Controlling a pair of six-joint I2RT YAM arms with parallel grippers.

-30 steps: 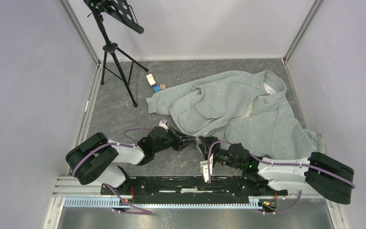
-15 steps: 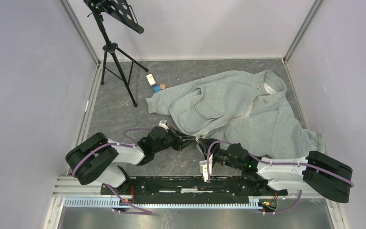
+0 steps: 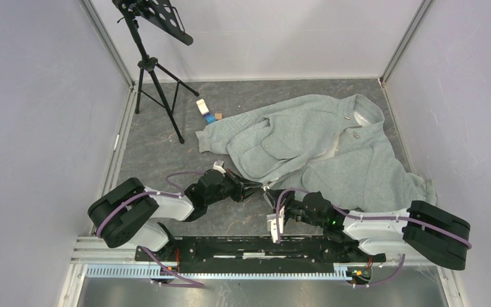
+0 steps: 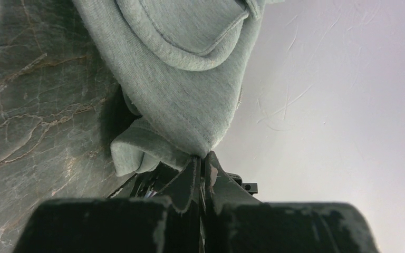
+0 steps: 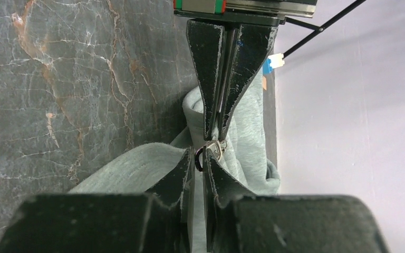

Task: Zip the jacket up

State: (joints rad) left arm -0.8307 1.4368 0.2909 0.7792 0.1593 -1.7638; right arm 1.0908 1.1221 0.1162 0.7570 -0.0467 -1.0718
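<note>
The light grey-green jacket (image 3: 319, 141) lies open and rumpled on the dark marbled tabletop, collar to the far right. Both grippers meet at its near bottom edge. My left gripper (image 3: 259, 187) is shut on the jacket's bottom corner, with the fabric (image 4: 190, 79) pinched between its tips (image 4: 200, 157). My right gripper (image 3: 270, 194) faces it tip to tip and is shut on the small metal zipper pull ring (image 5: 206, 153) at the hem (image 5: 132, 163). The left gripper's fingers (image 5: 211, 79) show opposite in the right wrist view.
A black music-stand tripod (image 3: 155, 70) stands at the far left. A small white and blue box (image 3: 204, 109) and a tan scrap (image 3: 218, 116) lie by the jacket's left sleeve. Pale walls close in on three sides.
The right arm has dipped slightly, and its gripper has closed. The left arm and the jacket stay put.
</note>
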